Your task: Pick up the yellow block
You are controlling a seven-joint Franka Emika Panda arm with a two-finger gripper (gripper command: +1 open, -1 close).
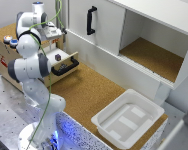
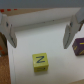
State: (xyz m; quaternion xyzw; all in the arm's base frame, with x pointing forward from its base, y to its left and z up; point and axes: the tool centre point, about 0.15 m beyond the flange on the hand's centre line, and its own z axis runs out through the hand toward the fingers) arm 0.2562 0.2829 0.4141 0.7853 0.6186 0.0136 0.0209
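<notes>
end effector wide open, empty; yellow block lies just beyond its fingertips.

White arm, grey joints, yellow-green cable

The arm stands at the exterior view's left on the desk. The claw hangs over an open drawer, where the block lies between and just ahead of its 2 fingers, not touching. A second block sits beside 1 finger. A bin rests on the desk at the view's right, below a cabinet.
</notes>
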